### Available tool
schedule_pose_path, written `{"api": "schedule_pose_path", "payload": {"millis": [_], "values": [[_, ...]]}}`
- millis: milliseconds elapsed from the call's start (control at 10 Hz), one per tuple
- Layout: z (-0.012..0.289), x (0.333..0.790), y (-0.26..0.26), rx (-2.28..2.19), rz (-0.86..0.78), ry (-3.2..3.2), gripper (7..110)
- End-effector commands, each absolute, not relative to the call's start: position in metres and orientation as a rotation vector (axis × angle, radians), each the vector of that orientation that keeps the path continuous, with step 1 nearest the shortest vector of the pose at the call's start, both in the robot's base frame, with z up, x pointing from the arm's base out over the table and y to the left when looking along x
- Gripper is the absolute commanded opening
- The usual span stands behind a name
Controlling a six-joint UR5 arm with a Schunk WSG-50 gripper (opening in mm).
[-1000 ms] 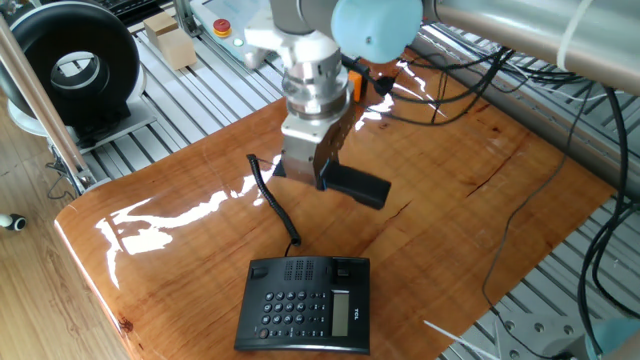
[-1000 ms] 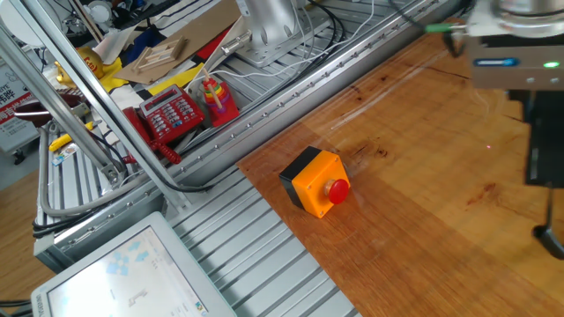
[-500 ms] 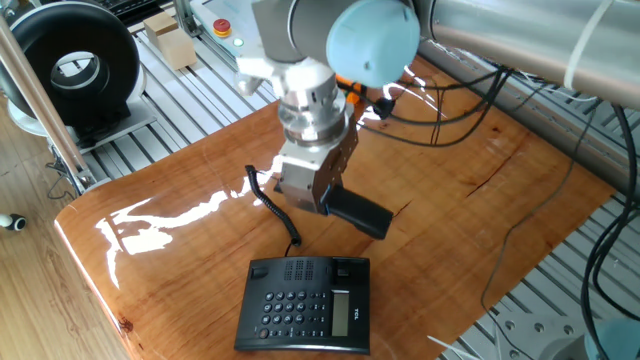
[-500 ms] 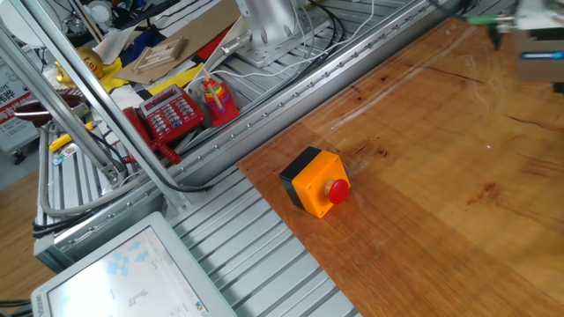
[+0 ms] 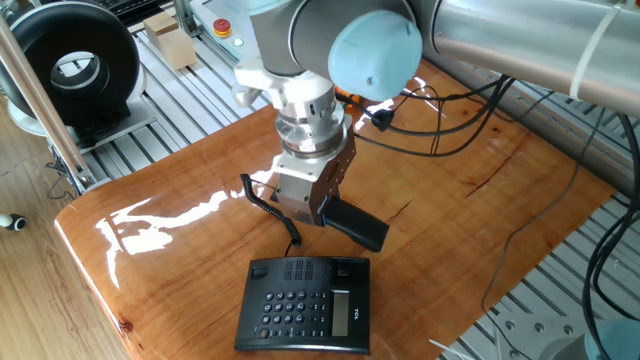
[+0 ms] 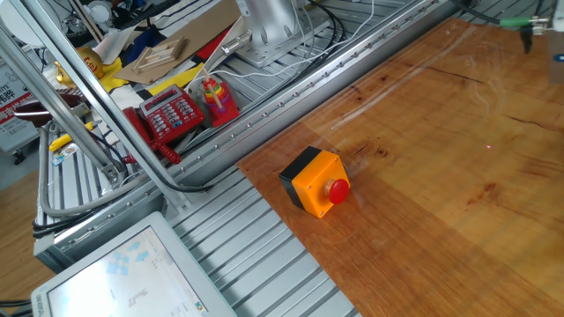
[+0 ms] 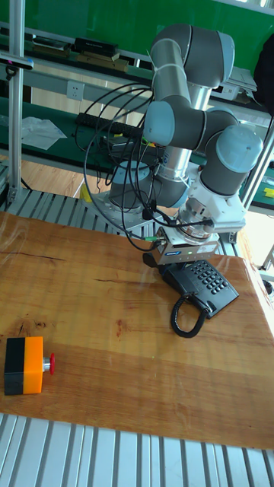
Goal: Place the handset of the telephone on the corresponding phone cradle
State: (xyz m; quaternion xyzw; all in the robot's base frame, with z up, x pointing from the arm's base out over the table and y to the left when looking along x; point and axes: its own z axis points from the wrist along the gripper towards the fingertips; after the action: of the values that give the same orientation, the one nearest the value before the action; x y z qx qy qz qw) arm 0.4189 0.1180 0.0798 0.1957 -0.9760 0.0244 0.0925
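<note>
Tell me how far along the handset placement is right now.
Done: the gripper has the handset lifted off the wooden table. In hand: carrying it just behind the telephone, cord trailing. Left: lowering it onto the phone cradle, which is bare, then releasing.

One fixed view looks down from high, close above the telephone (image 5: 305, 303). The other fixed view looks across the table's (image 6: 458, 220) corner toward cluttered shelving. The tall fixed view faces the arm (image 7: 190, 114) from the table's near edge, sharing the orange button box (image 7: 23, 366) with that view.

This is a robot lab. A big grey robot arm (image 7: 186, 122) stands by a shiny wooden desk (image 6: 458, 202) on metal rails (image 6: 256, 255), with loose cables (image 7: 106, 137) and an orange box with a red button (image 6: 315, 182).
</note>
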Motion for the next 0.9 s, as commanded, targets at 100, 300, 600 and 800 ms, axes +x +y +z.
{"api": "schedule_pose_path", "payload": {"millis": [100,300,600,800], "values": [[0.076,0.407,0.129,0.550,0.054,-2.901,7],[0.077,0.407,0.135,0.544,0.021,-2.912,7],[0.081,0.408,0.134,0.531,0.019,-2.913,7],[0.093,0.410,0.131,0.549,0.003,-2.907,7]]}}
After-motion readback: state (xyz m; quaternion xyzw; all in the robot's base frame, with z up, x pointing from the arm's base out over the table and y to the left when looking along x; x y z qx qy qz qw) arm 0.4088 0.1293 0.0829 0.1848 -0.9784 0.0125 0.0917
